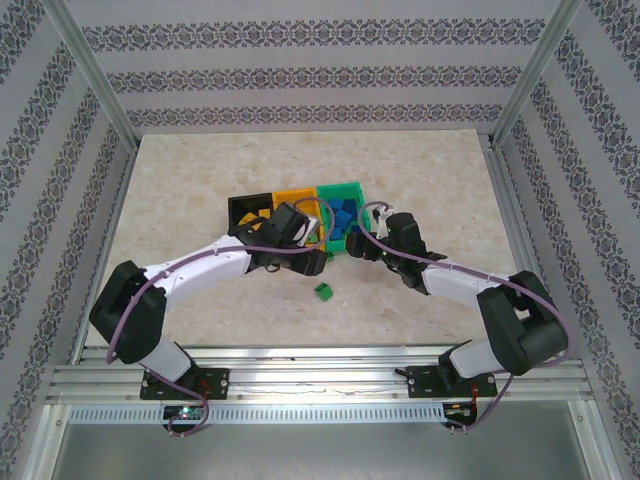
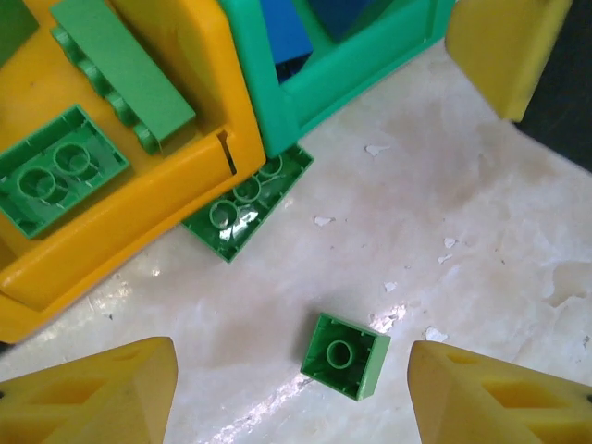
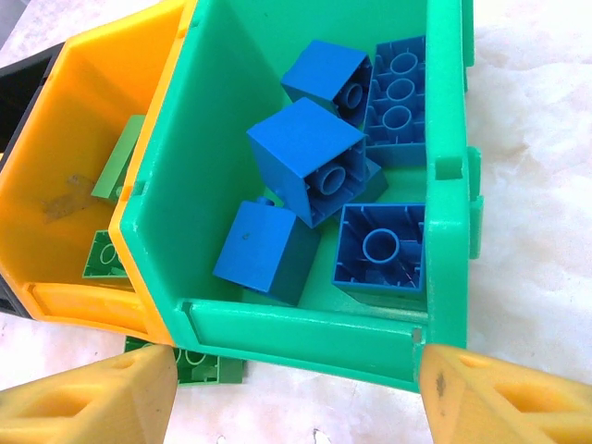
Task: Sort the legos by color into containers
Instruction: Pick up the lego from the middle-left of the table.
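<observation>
Three joined containers stand mid-table: black (image 1: 250,207), orange (image 1: 295,200) and green (image 1: 340,195). Several blue legos (image 3: 310,157) lie in the green bin (image 3: 305,319). Green legos (image 2: 60,171) lie in the orange bin (image 2: 139,217). A small green lego (image 2: 344,355) lies upside down on the table, below the spread fingers of my open left gripper (image 2: 291,393) and touching neither. A larger green lego (image 2: 245,203) is wedged partly under the bins. My right gripper (image 3: 296,398) is open and holds nothing, just in front of the green bin's near wall.
The small green lego (image 1: 323,291) lies just in front of the bins, between the two arms. A yellow finger (image 2: 504,51) of the other gripper shows at the top right of the left wrist view. Aluminium posts and patterned walls enclose the table (image 1: 180,190).
</observation>
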You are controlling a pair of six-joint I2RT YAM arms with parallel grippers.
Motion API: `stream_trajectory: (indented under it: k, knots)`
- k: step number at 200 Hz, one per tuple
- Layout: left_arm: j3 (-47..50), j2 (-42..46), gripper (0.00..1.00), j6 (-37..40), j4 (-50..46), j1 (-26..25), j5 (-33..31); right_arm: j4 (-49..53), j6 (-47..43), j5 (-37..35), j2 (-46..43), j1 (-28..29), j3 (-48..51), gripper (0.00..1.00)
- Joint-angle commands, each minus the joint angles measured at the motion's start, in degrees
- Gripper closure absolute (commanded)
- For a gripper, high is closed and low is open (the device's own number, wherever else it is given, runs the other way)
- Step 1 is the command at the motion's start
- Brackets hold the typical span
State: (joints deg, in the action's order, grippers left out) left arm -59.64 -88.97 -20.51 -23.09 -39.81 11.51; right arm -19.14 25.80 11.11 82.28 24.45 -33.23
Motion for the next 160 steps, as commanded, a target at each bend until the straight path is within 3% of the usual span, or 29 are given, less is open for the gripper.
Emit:
stream_trajectory:
  k: [1,82,160]
  knots:
    - [1.79,2.34,0.35,-2.72,2.96,-1.85,-1.62,-1.36,0.64,0.6,0.13,-0.87,-0.21,0.3]
    - [6.07,0.13,0.35,-6.36,7.44,-8.37,-1.05,-1.87,1.35,1.4,-0.11,-1.86,0.27,0.3]
    - [1.17,-8.41,0.36,-5.35,5.56,-11.11,-0.97,-2.26,1.72,1.94,-0.19,-2.3,0.54,0.3]
